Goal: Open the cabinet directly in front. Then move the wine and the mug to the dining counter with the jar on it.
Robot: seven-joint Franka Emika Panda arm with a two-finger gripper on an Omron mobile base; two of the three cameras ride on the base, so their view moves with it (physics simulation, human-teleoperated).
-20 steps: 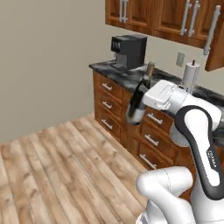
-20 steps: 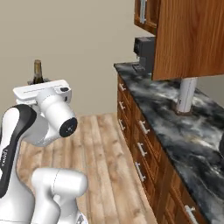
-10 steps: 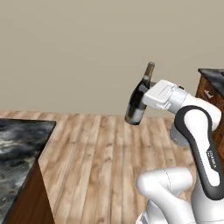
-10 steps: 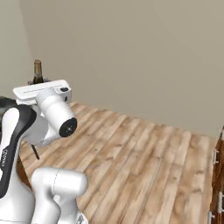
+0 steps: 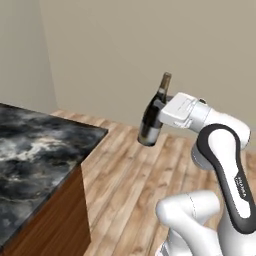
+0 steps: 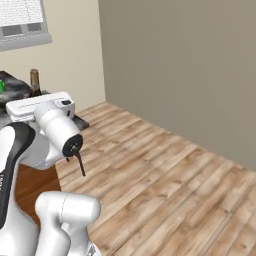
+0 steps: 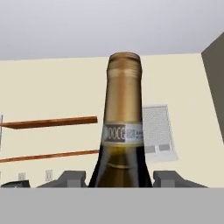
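One heavy, slick, breakable glass wine (image 5: 152, 117) hangs tilted in my tool (image 5: 159, 114), pinched at the shoulder in mid-air beside the marble worktop (image 5: 35, 150), where I judge a grip steadiest.

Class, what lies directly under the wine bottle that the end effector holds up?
Under the wine, bare wooden floor; the dining counter lies off to one side. The end effector covers part of the bottle's side.

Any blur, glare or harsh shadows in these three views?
Left base view: sharp, flat lighting; the wine and dining counter show no glare. Right base view: sharp, soft shading, the mug cut by the frame edge. Hand view: bottle neck looms large and slightly soft, background shelves crisp, no motion blur.
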